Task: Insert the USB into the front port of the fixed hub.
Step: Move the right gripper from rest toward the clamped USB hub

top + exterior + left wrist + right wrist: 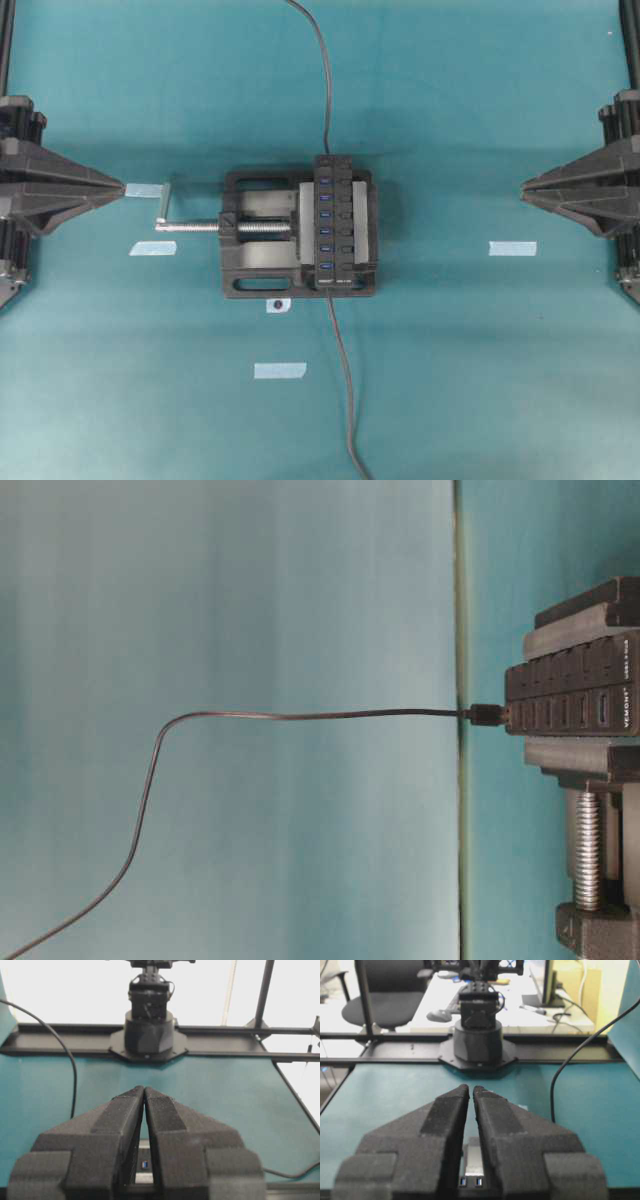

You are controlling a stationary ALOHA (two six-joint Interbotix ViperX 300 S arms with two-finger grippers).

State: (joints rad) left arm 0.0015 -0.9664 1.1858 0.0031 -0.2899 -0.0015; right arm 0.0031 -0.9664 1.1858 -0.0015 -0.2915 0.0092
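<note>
Probably lab: office chair [375, 1007], desks [520, 1007]

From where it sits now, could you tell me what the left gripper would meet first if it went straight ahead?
Probably the right arm; the left gripper points that way, well above the vise.

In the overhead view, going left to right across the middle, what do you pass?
left gripper → silver screw handle → black vise → fixed hub → strip of blue tape → right gripper
</note>
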